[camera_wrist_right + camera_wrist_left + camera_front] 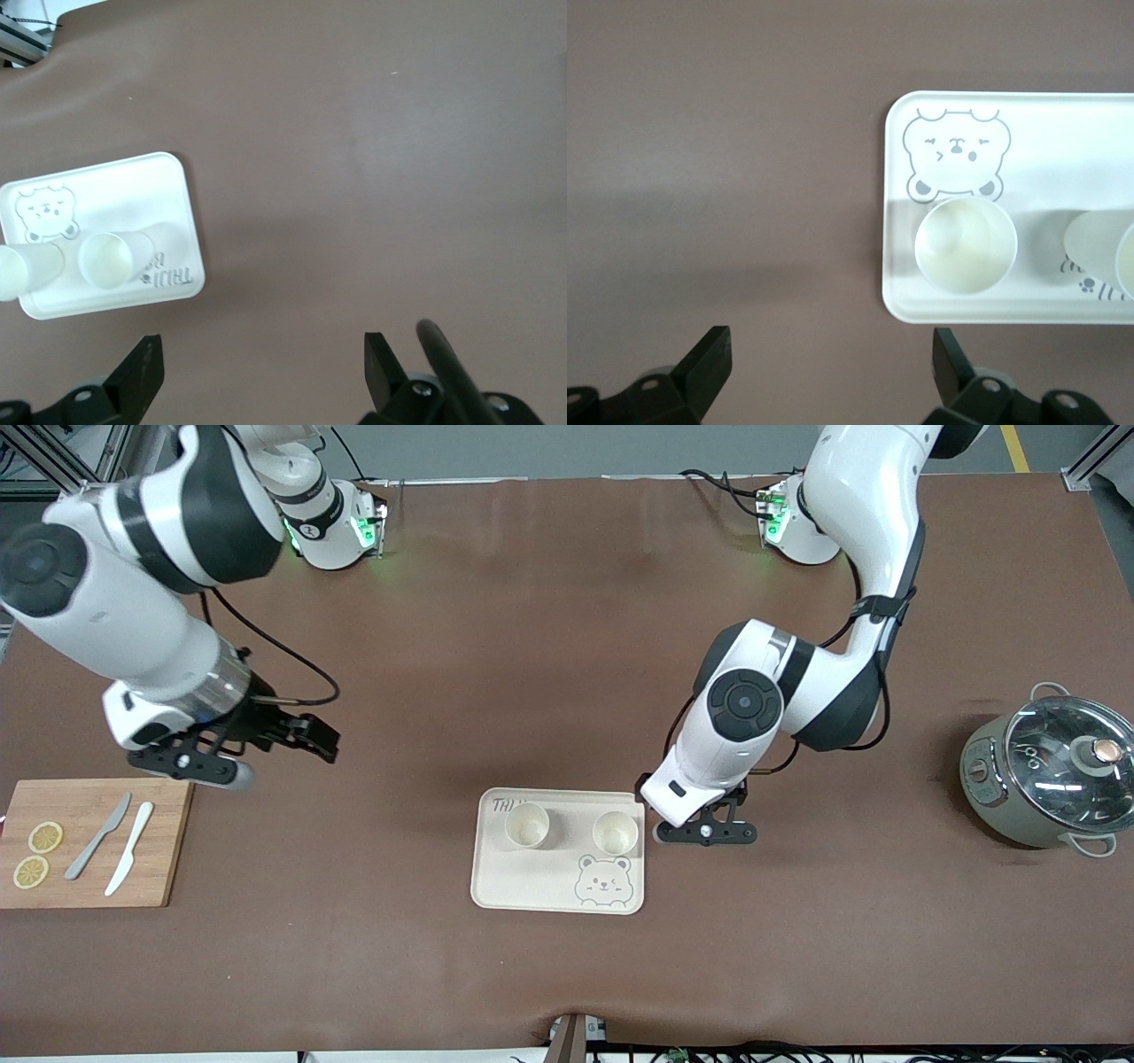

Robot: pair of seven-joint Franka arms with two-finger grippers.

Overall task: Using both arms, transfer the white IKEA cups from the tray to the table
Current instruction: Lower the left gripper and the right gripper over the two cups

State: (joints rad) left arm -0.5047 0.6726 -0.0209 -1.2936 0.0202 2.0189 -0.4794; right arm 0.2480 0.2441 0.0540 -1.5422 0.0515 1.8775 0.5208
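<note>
Two white IKEA cups [526,825] [615,833] stand upright side by side on a cream bear-printed tray [558,886] in the middle of the table. My left gripper [706,833] hangs high over the bare brown table just beside the tray, toward the left arm's end, open and holding nothing. In the left wrist view the closer cup [966,243] sits on the tray [1063,150] and the left gripper [831,359] is off the tray's edge. My right gripper [270,755] is open and empty over the table near the cutting board. The right wrist view shows both cups [106,258] [27,270] well away from the right gripper [263,365].
A wooden cutting board [164,841] with two lemon slices [45,837], a grey knife [97,837] and a white knife [129,849] lies at the right arm's end. A pot with a glass lid [1050,775] stands at the left arm's end.
</note>
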